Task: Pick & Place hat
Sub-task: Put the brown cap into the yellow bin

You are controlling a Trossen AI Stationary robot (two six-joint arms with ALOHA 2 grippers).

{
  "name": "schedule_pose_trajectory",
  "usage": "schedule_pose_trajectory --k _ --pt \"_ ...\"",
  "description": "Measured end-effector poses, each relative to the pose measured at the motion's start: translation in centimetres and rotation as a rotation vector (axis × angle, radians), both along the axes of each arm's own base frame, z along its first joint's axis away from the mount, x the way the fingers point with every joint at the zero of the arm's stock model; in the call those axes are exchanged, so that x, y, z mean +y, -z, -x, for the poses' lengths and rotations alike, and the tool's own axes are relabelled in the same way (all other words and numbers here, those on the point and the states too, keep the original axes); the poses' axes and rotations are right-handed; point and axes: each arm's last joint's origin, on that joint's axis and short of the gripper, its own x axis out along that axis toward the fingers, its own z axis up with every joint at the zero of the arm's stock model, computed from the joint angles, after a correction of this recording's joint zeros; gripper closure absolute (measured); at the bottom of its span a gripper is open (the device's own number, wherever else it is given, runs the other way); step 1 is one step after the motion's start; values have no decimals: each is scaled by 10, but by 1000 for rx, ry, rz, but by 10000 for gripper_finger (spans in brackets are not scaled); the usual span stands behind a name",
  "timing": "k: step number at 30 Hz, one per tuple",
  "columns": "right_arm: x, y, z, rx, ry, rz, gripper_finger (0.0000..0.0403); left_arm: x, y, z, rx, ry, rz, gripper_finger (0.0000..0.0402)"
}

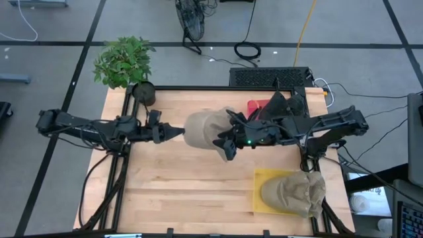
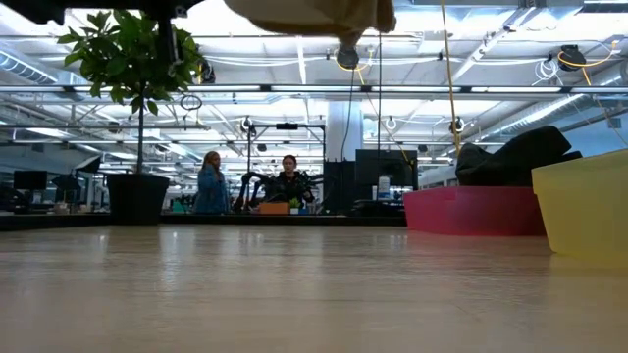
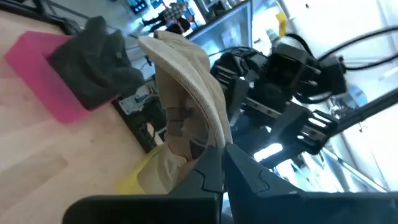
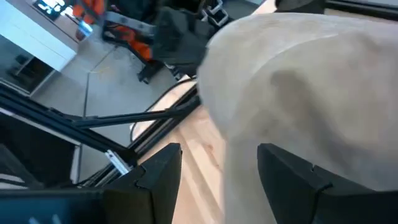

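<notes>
A beige hat [image 1: 206,129] hangs in the air over the middle of the table; in the low view only its underside [image 2: 314,14] shows, at the top. My left gripper [image 1: 177,132], reaching in from the table's left, is shut on the hat's left edge. My right gripper [image 1: 225,147] stands open at the hat's right side. In the right wrist view the crown [image 4: 311,81] fills the space beyond its spread fingers [image 4: 292,177]. My left gripper pinches the hat's rim [image 3: 213,138] between its two shut fingers, coming about level from the table's left. The hat stands out beyond the fingertips, lifted clear of the table, its hollow inside [image 3: 180,127] partly showing. My right gripper: whether a finger touches the crown, I cannot tell.
A yellow bin [image 1: 259,198] at the near right holds another beige hat [image 1: 294,192]. A pink bin [image 1: 258,106] at the far right holds a dark hat [image 1: 285,102]. A potted plant [image 1: 124,61] stands at the far left corner. People are in the room behind [image 2: 285,181].
</notes>
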Motion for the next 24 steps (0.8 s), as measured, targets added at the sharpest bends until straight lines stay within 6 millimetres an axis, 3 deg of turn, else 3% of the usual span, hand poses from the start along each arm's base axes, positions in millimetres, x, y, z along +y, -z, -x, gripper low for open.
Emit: schedule_pose_trajectory --k 9,19,24 --pt "-4 1 -1 6 14 -5 207 -4 -18 -21 0 41 -66 396" --pt "-1 4 7 73 21 -24 206 -4 -20 -21 6 48 -77 396" --pt "-1 -1 4 14 14 -17 206 -4 -23 -21 -18 46 -75 396"
